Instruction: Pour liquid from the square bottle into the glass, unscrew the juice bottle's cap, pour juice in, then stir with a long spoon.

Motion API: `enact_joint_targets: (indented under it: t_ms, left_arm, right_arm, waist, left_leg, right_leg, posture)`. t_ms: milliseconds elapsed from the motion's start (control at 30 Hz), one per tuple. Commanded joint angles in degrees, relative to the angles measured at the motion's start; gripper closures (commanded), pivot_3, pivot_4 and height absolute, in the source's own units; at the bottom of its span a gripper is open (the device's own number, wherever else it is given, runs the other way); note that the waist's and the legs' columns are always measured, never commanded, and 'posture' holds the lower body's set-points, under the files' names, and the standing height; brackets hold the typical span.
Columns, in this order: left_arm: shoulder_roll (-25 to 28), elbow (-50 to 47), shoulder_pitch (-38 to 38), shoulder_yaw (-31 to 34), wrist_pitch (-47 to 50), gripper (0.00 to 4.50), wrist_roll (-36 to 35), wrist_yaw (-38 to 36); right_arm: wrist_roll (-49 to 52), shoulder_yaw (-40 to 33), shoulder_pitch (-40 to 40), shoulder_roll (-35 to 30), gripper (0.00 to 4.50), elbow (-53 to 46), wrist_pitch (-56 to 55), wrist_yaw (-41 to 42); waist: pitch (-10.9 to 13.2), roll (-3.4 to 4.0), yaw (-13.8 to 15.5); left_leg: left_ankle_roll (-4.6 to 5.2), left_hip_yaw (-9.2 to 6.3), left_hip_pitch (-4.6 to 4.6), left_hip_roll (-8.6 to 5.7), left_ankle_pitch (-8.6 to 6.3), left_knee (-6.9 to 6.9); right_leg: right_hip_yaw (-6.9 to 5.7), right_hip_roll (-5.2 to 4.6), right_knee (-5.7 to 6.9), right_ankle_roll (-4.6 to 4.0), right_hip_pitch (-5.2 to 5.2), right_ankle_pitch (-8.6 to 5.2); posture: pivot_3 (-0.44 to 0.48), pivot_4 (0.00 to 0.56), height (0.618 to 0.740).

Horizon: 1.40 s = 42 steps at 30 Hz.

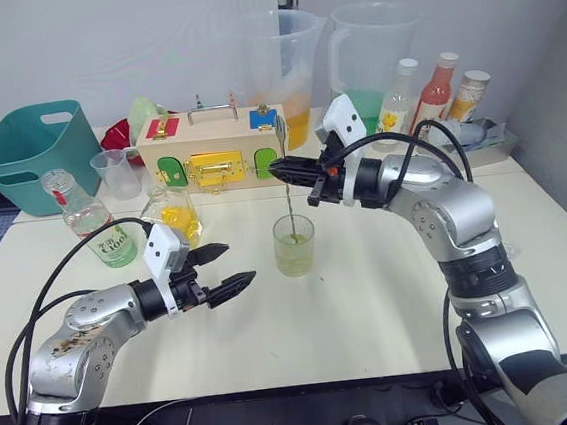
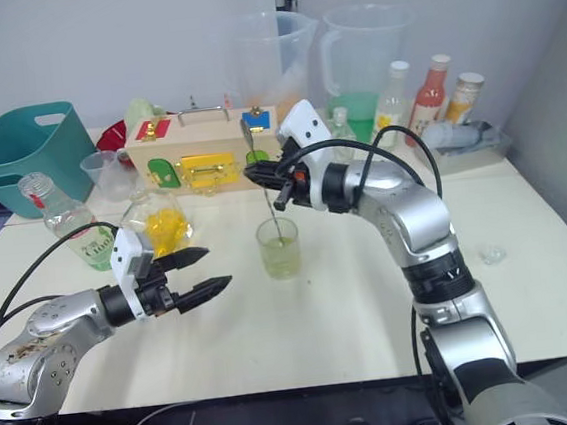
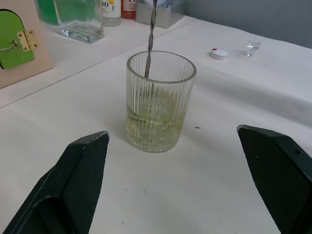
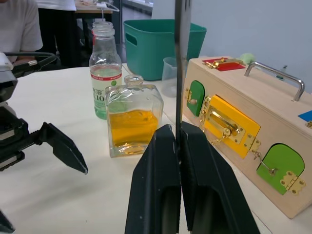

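The glass (image 1: 295, 245) stands mid-table, ribbed and about a third full of pale yellow-green liquid. The long spoon (image 1: 286, 187) stands upright in it, its twisted shaft (image 3: 148, 44) dipping into the liquid. My right gripper (image 1: 284, 169) is shut on the spoon's shaft above the glass, its fingers (image 4: 156, 170) pressed together on it. My left gripper (image 1: 223, 263) hovers open just left of the glass, with nothing between its fingers. The square bottle (image 1: 176, 215) holds yellow liquid (image 4: 132, 127) and stands left of the glass. Left of it is the uncapped juice bottle (image 1: 88, 216). The cap (image 3: 219, 53) lies on the table beyond the glass.
A wooden latch box (image 1: 213, 154) runs along the back, with a teal basket (image 1: 36, 146) and a small beaker (image 1: 114, 174) to its left. Two large pitchers (image 1: 285, 72) and three bottles (image 1: 437, 87) stand at the back right. A person (image 4: 19, 24) is near the far table.
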Motion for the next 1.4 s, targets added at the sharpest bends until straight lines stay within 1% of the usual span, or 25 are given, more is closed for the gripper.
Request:
enact_joint_targets:
  t_ms: [33, 167, 333, 467, 567, 767, 967, 1067, 1167, 1233, 1400]
  left_arm:
    - [0.03, -0.70, -1.00, 0.23, -1.64, 0.04, 0.12, -0.46]
    - [-0.10, -0.61, -1.53, -0.47, -1.67, 0.04, 0.57, -0.45]
    - [0.00, -0.28, -1.94, -0.59, -1.70, 0.04, 1.02, -0.68]
    - [-0.05, -0.01, -2.21, -0.57, -1.72, 0.04, 1.34, -0.92]
    - [-0.18, -0.05, -2.37, -0.75, -1.62, 0.04, 1.45, -0.89]
    - [-0.07, -0.03, -2.53, -0.79, -1.56, 0.04, 1.55, -1.03]
    - [0.29, -0.06, -2.68, -1.07, -1.44, 0.04, 1.72, -1.58]
    - [0.06, 0.26, -2.99, -1.48, -1.69, 0.04, 2.09, -1.69]
    - [-0.27, 0.17, -3.15, -1.95, -1.75, 0.04, 2.37, -1.61]
    - [-0.30, 0.21, -3.18, -2.08, -1.80, 0.04, 2.46, -1.67]
    - [-0.09, 0.44, -3.19, -2.05, -2.01, 0.04, 2.68, -1.87]
  right_arm:
    - [3.49, -1.61, 0.13, -0.53, 4.50, -3.90, 4.36, 1.41]
    - [7.98, -3.88, 0.83, 1.11, 4.50, -5.54, 8.59, 1.23]
    - [7.57, -3.55, 0.97, 0.15, 4.50, -6.12, 10.54, 0.08]
    - [6.09, -4.47, 1.32, 1.43, 4.50, -5.35, 7.12, -2.61]
    - [2.57, -3.60, 0.78, 1.59, 4.50, -3.42, 2.15, -3.85]
    - [-0.15, -3.05, 0.05, 2.28, 4.50, -1.08, -2.01, -4.26]
    - [-1.78, -0.26, -0.30, -0.40, 4.50, -1.29, -0.83, -0.80]
    - [0.37, -0.17, 0.43, -1.26, 4.50, -2.88, 2.66, 0.87]
    - [5.22, -2.26, 1.42, -0.11, 4.50, -4.94, 6.80, 1.90]
    - [6.73, -2.64, 1.81, -0.32, 4.50, -6.35, 9.00, 2.02]
    - [2.23, 0.86, 2.17, -6.76, 4.50, -7.73, 8.62, 3.58]
  waist:
    - [0.00, 0.00, 0.01]
    - [0.00, 0.00, -0.10]
    - [0.00, 0.00, 0.01]
    - [0.00, 0.00, -0.01]
    - [0.00, 0.00, -0.01]
    - [0.00, 0.00, -0.01]
    - [0.00, 0.00, -0.01]
    - [0.00, 0.00, 0.06]
    - [0.00, 0.00, 0.05]
    - [0.00, 0.00, 0.05]
    - [0.00, 0.00, 0.06]
  left_leg:
    - [0.00, 0.00, 0.00, 0.00, 0.00, 0.00]
    - [0.00, 0.00, 0.00, 0.01, 0.00, 0.00]
    - [0.00, 0.00, 0.01, 0.00, 0.00, 0.00]
    - [0.00, 0.00, 0.01, 0.00, 0.00, 0.00]
    - [0.00, 0.00, 0.01, 0.00, 0.00, 0.00]
    - [0.00, 0.00, 0.01, 0.00, 0.00, 0.00]
    - [0.00, 0.00, 0.01, 0.00, 0.00, 0.00]
    - [0.00, 0.00, 0.01, -0.01, 0.00, 0.00]
    - [0.00, 0.00, 0.01, 0.00, 0.00, 0.00]
    - [0.00, 0.00, 0.01, 0.00, 0.00, 0.00]
    - [0.00, -0.01, 0.01, 0.00, 0.00, 0.00]
  right_leg:
    - [0.00, 0.00, -0.01, 0.00, 0.00, 0.00]
    - [0.00, 0.01, 0.00, 0.00, -0.01, 0.00]
    - [0.00, 0.00, 0.01, 0.00, 0.00, 0.00]
    - [0.00, 0.00, 0.01, 0.00, 0.00, 0.00]
    - [0.00, 0.00, 0.01, 0.00, 0.00, 0.00]
    - [0.00, 0.00, 0.01, 0.00, 0.00, 0.00]
    - [0.00, 0.00, 0.01, 0.00, 0.00, 0.00]
    - [0.00, 0.00, 0.01, 0.00, 0.01, 0.00]
    - [0.00, 0.00, 0.00, 0.00, 0.01, 0.00]
    - [0.00, 0.00, 0.02, 0.00, 0.01, 0.00]
    - [-0.01, 0.00, 0.00, 0.00, 0.02, 0.00]
  posture:
    - [0.000, 0.150, 0.731]
    - [0.000, 0.150, 0.731]
    - [0.000, 0.150, 0.731]
    - [0.000, 0.150, 0.731]
    - [0.000, 0.150, 0.731]
    - [0.000, 0.150, 0.731]
    - [0.000, 0.150, 0.731]
    - [0.000, 0.150, 0.731]
    - [0.000, 0.150, 0.731]
    - [0.000, 0.150, 0.731]
    - [0.000, 0.150, 0.731]
